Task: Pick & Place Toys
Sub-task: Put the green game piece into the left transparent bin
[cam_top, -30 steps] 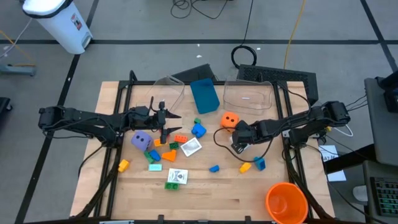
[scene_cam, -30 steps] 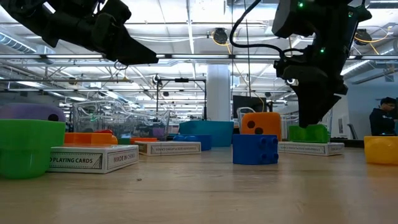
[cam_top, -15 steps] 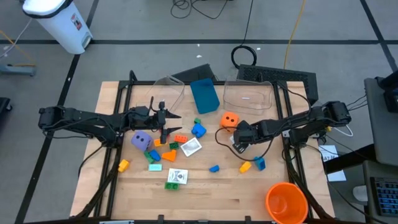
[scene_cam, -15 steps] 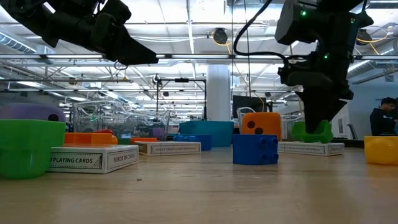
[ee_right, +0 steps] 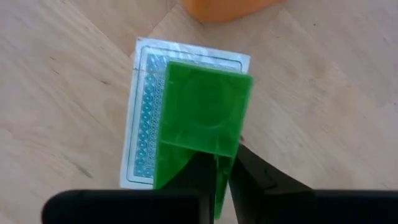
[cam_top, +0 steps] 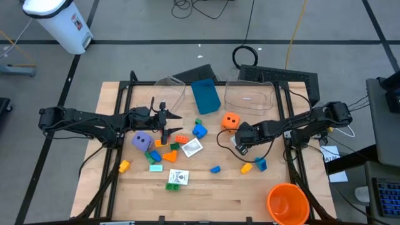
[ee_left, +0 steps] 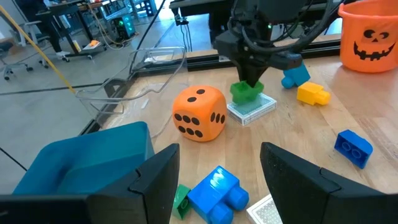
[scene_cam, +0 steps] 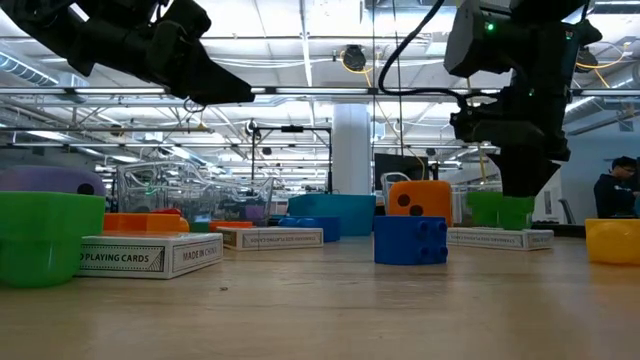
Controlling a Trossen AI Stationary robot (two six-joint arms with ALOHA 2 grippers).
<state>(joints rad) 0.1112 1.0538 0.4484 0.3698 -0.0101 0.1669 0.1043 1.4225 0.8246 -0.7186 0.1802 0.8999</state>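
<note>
Green brick (ee_right: 202, 124) pinched in right gripper (ee_right: 221, 171), over card pack (ee_right: 140, 112); left gripper (ee_left: 217, 168) fingers spread, empty, above wooden table (cam_top: 206, 194).

Both arms matte black, jointed links, black cables looped along them; right end effector (scene_cam: 520, 190) housing shows green LED.

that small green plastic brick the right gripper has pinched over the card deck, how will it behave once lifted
The small green plastic brick looks hollow and thin-walled, so probably light and stiff. The right gripper is shut on one edge only, so the brick may pivot or slip on smooth plastic. It sits above the boxed deck of cards, which likely stays put.
</note>
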